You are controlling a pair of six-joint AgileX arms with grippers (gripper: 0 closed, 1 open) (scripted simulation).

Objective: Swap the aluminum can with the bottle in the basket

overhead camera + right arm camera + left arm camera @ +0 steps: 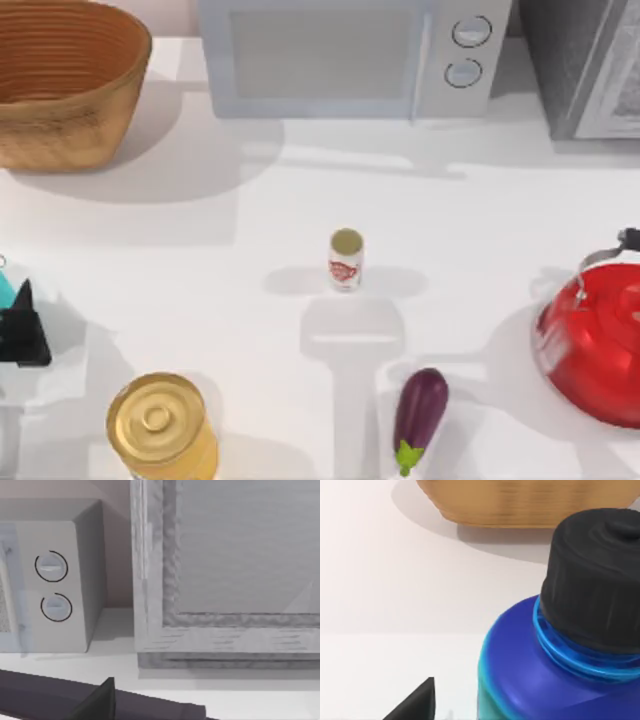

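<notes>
The bottle (555, 645) is out of the basket (70, 85), pinched by your left gripper (18, 325) at the desk's left edge; the aluminum can (345, 260) waits mid-desk.

Left gripper (22, 325) matte black, angular wedge-shaped fingers (417, 702); same black pointed fingertip (100, 702) on the right.

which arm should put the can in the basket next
Probably right: the left gripper at the table's left edge seems busy with the bottle, while the aluminum can stands mid-table; the basket looks empty.
</notes>
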